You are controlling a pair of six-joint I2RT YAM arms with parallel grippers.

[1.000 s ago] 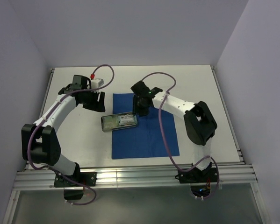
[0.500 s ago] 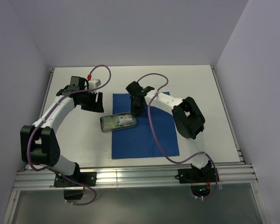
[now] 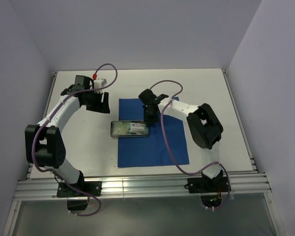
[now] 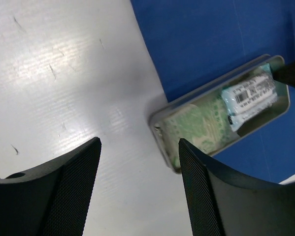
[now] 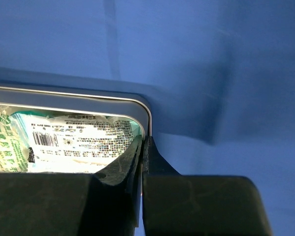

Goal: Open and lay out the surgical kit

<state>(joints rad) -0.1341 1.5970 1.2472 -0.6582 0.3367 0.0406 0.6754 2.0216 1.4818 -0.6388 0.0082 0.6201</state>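
Blue cloth (image 3: 154,145) lies spread flat on the white desk (image 3: 95,145), between the two arms. A steel tray (image 3: 113,130) sits across the cloth's left edge, part on cloth and part on bare desk, its long side running left to right. Inside it lie two packets side by side, a green one (image 4: 199,123) at the left end and a whitish barcoded one (image 4: 250,96) at the right. The right end effector (image 5: 145,145) is pinched on the tray's right end wall, one finger inside and one outside. Farther back, the left end effector (image 4: 140,142) hangs over bare desk left of the cloth, fingers apart, holding nothing.
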